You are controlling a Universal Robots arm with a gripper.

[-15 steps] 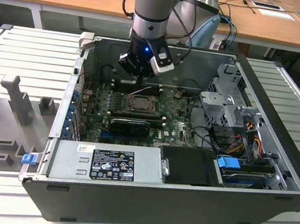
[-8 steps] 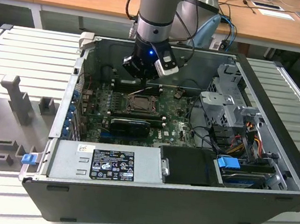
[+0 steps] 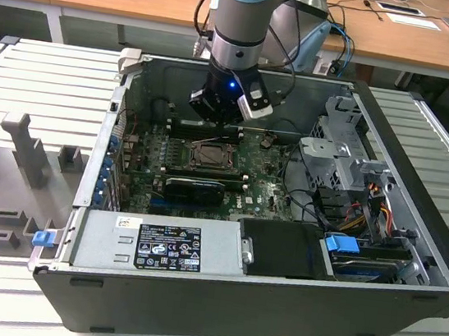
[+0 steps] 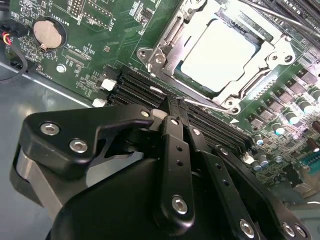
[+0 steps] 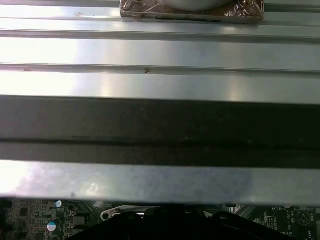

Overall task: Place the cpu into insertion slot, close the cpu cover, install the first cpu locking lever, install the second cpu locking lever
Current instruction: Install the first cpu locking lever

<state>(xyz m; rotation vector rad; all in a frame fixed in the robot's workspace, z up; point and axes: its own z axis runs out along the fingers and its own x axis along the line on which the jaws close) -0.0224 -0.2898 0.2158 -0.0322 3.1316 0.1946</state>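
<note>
The gripper point(image 4: 175, 102) has its fingers pressed together, holding nothing. Just beyond its tips the cpu point(image 4: 220, 52) sits in the insertion slot point(image 3: 210, 155), cpu cover point(image 4: 172, 37) closed around it

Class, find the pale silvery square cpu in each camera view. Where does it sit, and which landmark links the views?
Exterior view: the pale silvery square cpu lies mid-board, inside the open case, near the arm's tip.
Second wrist view: the cpu sits inside its metal frame.
First wrist view: a strip of green circuit board.
Shared landmark: the green circuit board.
</note>
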